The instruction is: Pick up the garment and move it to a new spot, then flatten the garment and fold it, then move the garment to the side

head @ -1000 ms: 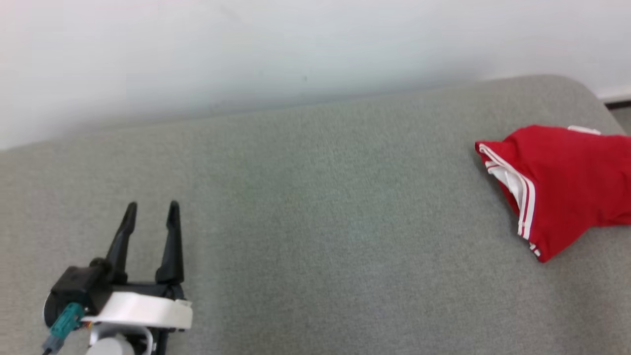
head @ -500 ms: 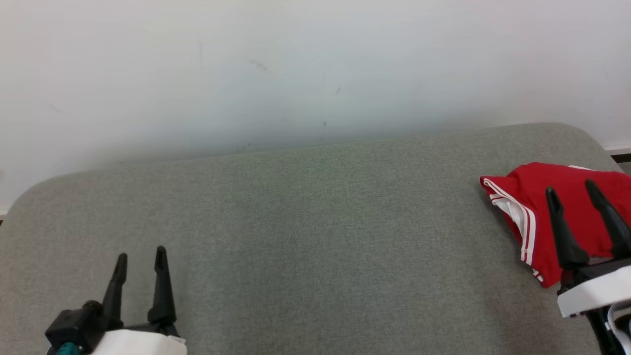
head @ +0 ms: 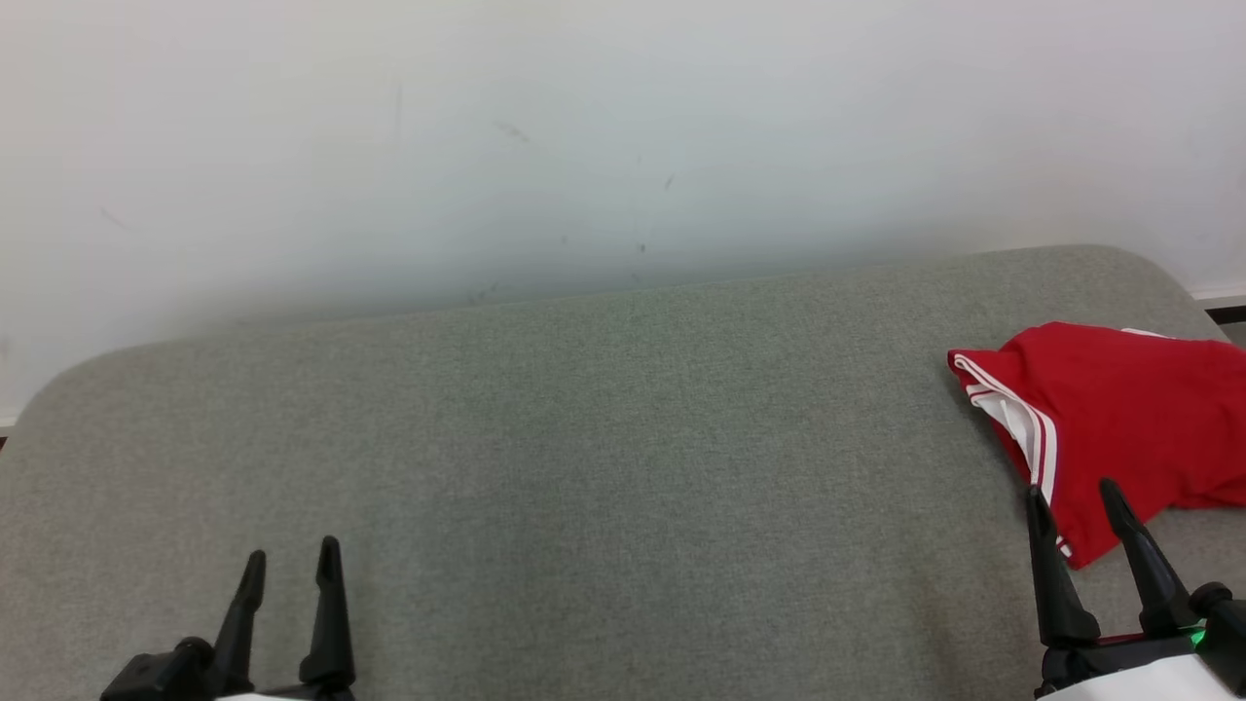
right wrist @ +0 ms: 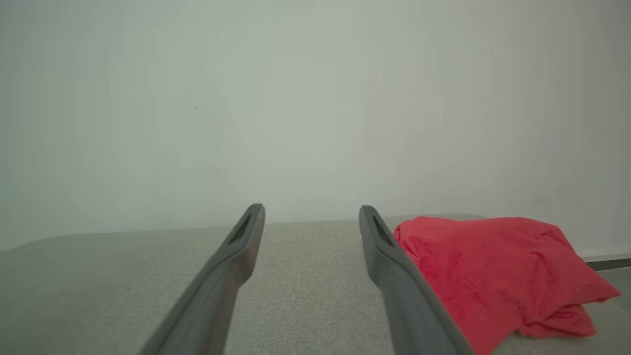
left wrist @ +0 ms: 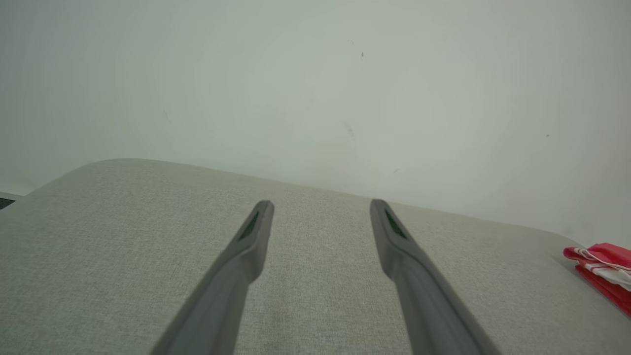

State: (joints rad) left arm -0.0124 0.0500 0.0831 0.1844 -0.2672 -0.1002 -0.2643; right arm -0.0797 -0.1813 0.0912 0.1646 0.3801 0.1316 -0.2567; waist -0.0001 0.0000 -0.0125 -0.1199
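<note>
The red garment (head: 1119, 419), trimmed with white stripes, lies in a compact bundle at the right edge of the frame, on the far right end of the grey upholstered bench (head: 623, 438). Half a second ago the right gripper (head: 1071, 492) stood over the cloth. It has now dropped toward the lower right corner, tips at the bundle's near hem, jaws apart and holding nothing. The left gripper (head: 292, 550) has sunk likewise at the lower left, well apart from the garment, jaws apart and empty. Both arms seem to be drawing back, so nothing is being handled. Whether this is the garment's starting place or its final side spot, I cannot tell. No brand, label or writing can be read.
</note>
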